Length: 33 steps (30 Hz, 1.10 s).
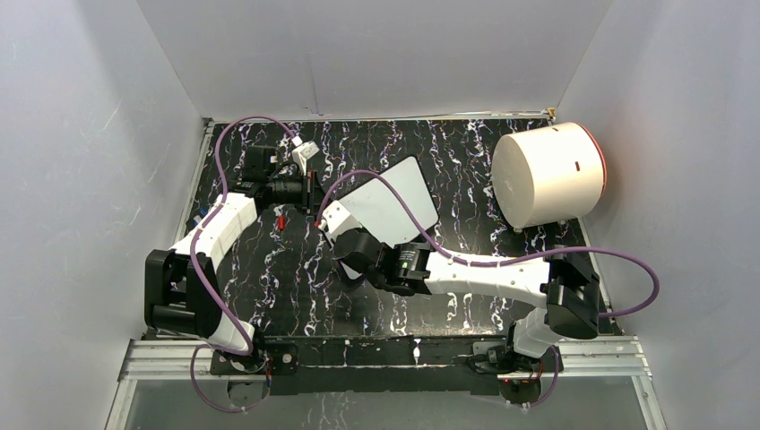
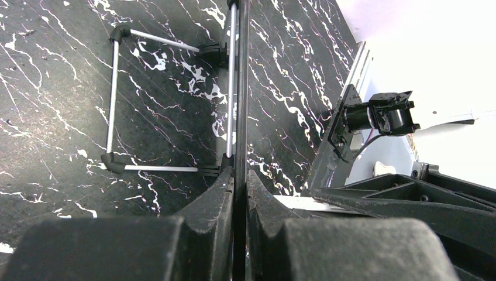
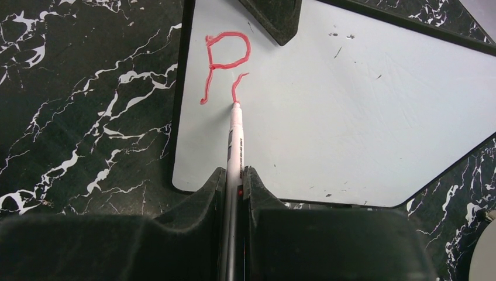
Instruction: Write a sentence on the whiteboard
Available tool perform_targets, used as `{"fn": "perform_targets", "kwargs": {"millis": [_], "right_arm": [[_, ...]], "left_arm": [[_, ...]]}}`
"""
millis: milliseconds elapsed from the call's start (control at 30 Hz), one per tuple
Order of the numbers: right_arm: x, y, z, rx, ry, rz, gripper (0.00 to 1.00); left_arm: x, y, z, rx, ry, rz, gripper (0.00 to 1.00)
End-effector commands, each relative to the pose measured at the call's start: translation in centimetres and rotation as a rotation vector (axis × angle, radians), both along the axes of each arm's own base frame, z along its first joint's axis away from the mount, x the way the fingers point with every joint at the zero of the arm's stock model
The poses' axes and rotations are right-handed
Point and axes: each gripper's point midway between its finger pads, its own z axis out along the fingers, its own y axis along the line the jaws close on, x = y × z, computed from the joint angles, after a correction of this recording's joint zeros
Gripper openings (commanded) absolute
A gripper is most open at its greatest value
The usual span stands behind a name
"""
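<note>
Even, bright overhead light; soft shadows on the tabletop (image 1: 296, 278). The wrist views are sharp farther out, with near pincer bodies dark and blurred.

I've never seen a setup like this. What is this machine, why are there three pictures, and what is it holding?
Two robot arms are bolted to a black marbled table. One picture looks down from above; the other two come from cameras on each wrist. The right tool is shut on a marker, its tip on the whiteboard, where a red "P" and the start of another letter are written. The left tool pinches the board's thin edge. A big white cylinder lies at the back right.
</note>
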Motion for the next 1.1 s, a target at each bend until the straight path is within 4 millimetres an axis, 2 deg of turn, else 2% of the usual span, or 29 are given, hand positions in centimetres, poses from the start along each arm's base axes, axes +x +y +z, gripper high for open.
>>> {"fn": "perform_targets", "kwargs": {"millis": [0,367,1067], "right_arm": [[0.9,-0.4,0.9,0.017,-0.030,-0.059,0.00],[1.9,-0.7,1.5,0.034,-0.071,-0.115,0.00],[2.3,1.2,3.5,0.108,-0.099,-0.073,0.00]], "left_arm": [[-1.2,-0.2,-2.0,0.047,0.089,-0.007,0.00],[-1.1,-0.2,-2.0,0.048,0.089,-0.008,0.00],[-1.3,-0.3,-2.0,0.048,0.089,-0.012,0.00]]}}
